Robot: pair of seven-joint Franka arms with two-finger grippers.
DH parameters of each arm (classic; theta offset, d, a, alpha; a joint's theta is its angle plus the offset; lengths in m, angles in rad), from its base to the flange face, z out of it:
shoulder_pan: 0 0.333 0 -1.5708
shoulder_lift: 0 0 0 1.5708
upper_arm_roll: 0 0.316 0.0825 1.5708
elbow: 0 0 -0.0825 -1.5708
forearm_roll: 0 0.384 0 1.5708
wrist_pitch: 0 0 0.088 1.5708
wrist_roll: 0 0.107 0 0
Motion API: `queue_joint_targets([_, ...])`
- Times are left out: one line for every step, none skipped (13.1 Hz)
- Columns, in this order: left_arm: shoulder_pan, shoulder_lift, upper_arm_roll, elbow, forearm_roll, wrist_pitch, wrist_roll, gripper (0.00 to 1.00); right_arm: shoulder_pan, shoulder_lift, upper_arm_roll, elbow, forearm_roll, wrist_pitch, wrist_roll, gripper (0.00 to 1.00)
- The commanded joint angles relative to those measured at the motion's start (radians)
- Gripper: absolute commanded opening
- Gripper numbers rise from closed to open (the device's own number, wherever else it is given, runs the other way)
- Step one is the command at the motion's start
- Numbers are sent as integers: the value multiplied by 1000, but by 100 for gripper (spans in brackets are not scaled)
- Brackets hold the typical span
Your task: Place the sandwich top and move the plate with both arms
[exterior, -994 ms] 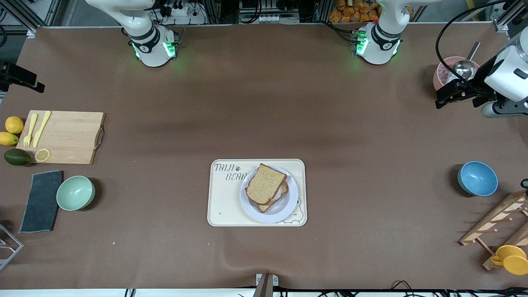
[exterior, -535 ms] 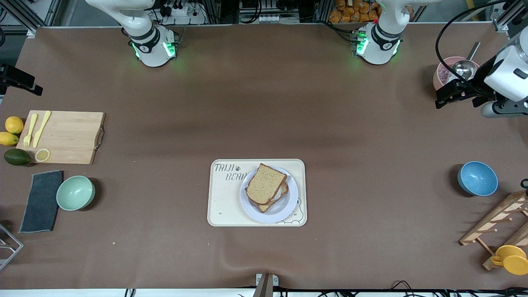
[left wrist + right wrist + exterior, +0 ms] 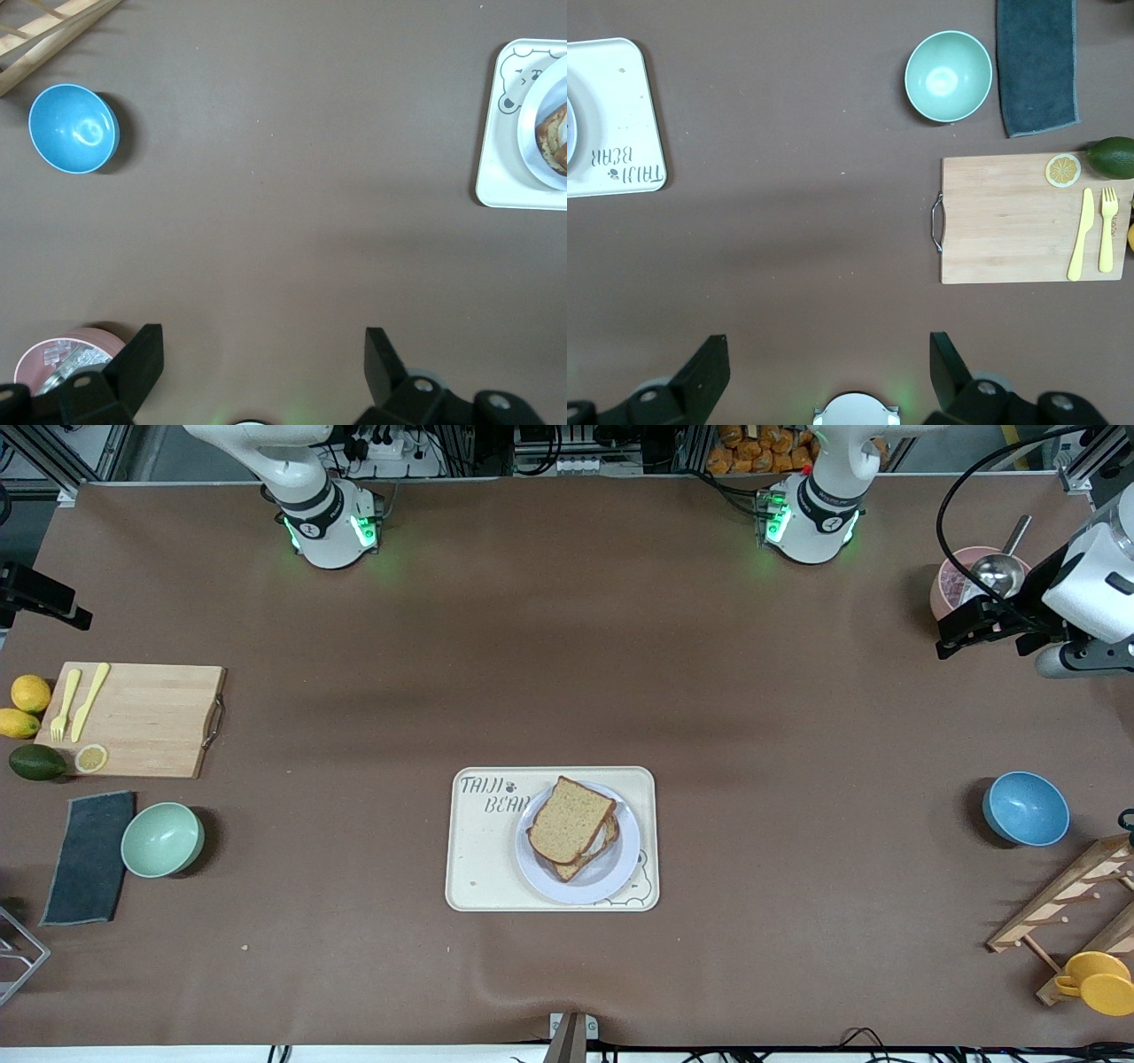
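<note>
The sandwich top, a tan speckled bread slice, lies on the lower slice on the lavender-white plate. The plate sits on the cream bear-printed tray at mid-table. My left gripper is open and empty, up over the left arm's end of the table beside a pink pot. Its wrist view shows the open gripper, the tray's corner and the plate's rim. My right gripper is open and empty over the right arm's end. Its wrist view shows the gripper and the tray.
At the right arm's end lie a cutting board with yellow cutlery, lemons, an avocado, a green bowl and a dark cloth. At the left arm's end stand a pink pot with ladle, a blue bowl, a wooden rack and a yellow cup.
My right gripper has drifted slightly toward the table's edge. The sandwich, plate and tray have not moved.
</note>
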Motion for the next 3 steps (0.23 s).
queue_joint_targets([-14,-24,11,-14,7,9,-13,100,10,-17,-1,-11,-15,-4,-7,100])
queue_joint_targets([-14,-24,11,-14,5,9,-16,100,10,-16,-1,-11,-15,-4,-7,100])
queue_joint_targets([-12,-24,11,-14,5,10,-16,100,10,-16,-1,-11,-15,-4,-7,100])
